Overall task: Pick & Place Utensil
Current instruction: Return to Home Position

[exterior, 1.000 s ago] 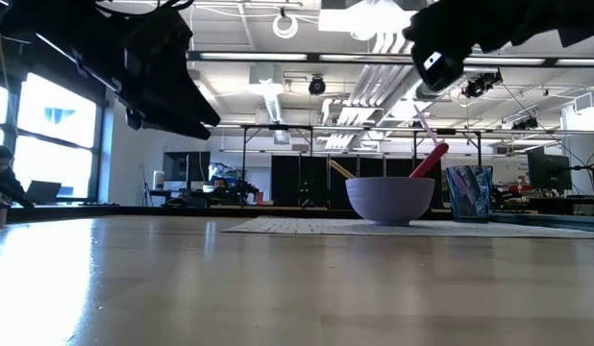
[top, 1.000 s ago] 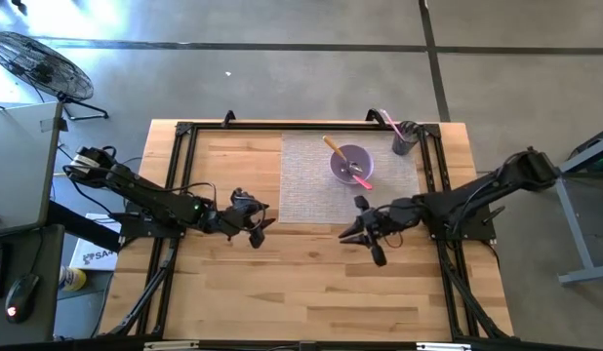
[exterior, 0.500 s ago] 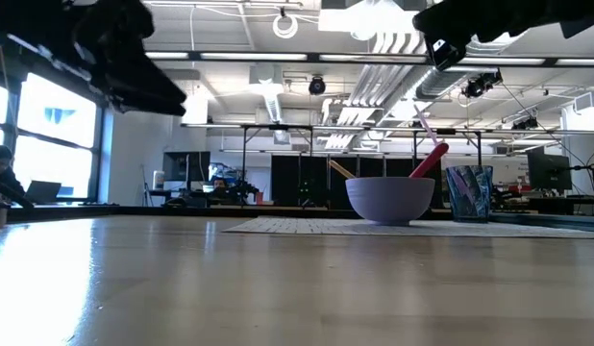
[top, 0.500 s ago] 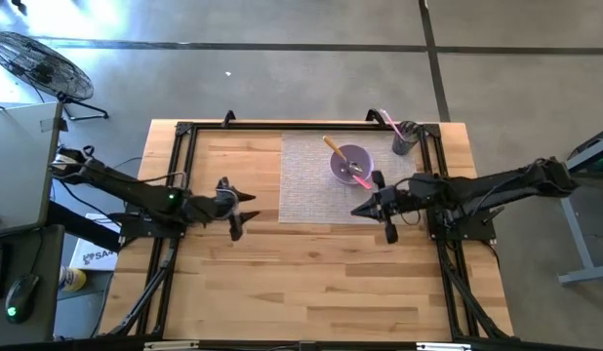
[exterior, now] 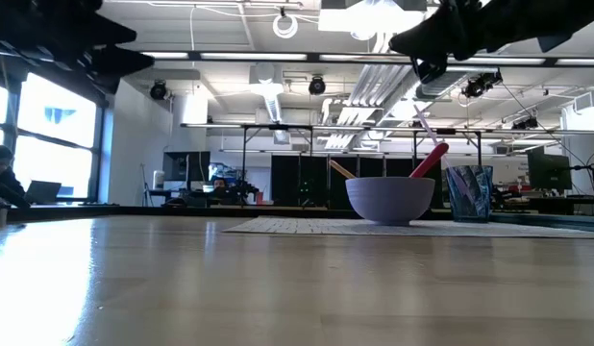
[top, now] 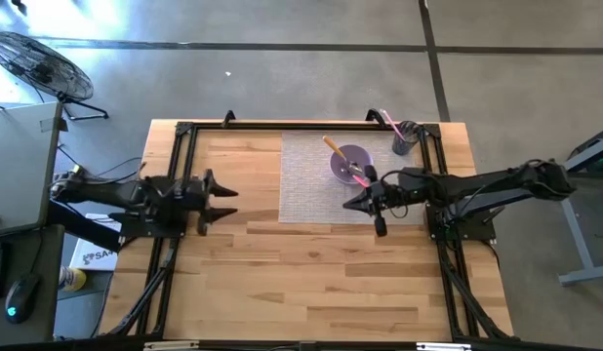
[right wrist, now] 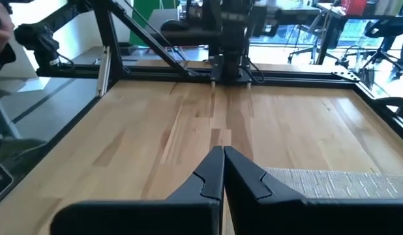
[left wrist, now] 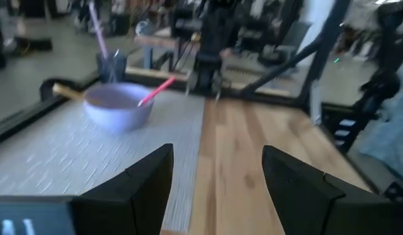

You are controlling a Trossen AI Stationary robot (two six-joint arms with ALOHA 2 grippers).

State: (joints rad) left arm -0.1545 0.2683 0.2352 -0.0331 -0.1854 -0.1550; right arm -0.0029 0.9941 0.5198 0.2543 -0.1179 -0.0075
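Both hover above the table (top: 282,283): left end effector (top: 229,203) released, right end effector (top: 348,204) clenched.

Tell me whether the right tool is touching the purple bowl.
Apart. The low view shows the right tool hanging high above the bowl, with the room's background visible between them.

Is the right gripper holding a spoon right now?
No, the right gripper is shut on nothing in its wrist view, and the light brown spoon sits in the bowl.

Bright ceiling lights (exterior: 374,14) and a daylit window (exterior: 47,120) throw glare across the wooden table (exterior: 37,279).
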